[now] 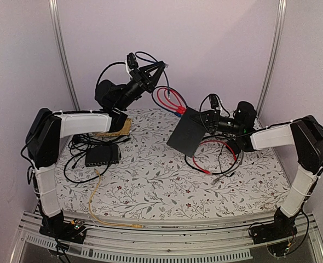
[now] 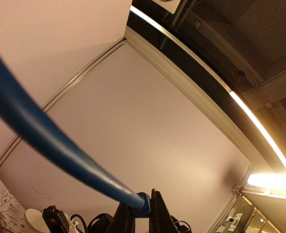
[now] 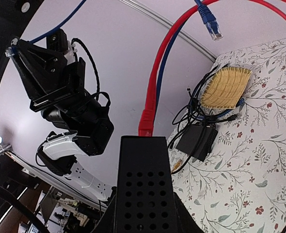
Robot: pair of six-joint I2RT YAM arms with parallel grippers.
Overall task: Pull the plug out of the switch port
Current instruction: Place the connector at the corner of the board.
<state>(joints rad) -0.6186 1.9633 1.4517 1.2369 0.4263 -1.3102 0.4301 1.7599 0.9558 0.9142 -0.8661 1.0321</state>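
Note:
My right gripper [image 1: 208,124] is shut on the flat matte-black switch [image 1: 190,133] and holds it tilted above the table; in the right wrist view the switch [image 3: 143,184] sits between my gripper's [image 3: 143,216] jaws. A red plug [image 3: 146,127] sits in a port on its far thin edge. A blue plug [image 3: 209,23] hangs free in the air, clear of the switch. My left gripper [image 1: 157,68] is raised high at the back and shut on the blue cable [image 2: 46,141], clamped between its fingertips [image 2: 158,208].
A dark grey box [image 1: 102,155] with a yellow cable [image 1: 96,197] lies at the left among black cables. A wicker tray [image 1: 121,127] lies behind it. Red cable loops [image 1: 216,159] lie under my right arm. Walls and metal posts close the back.

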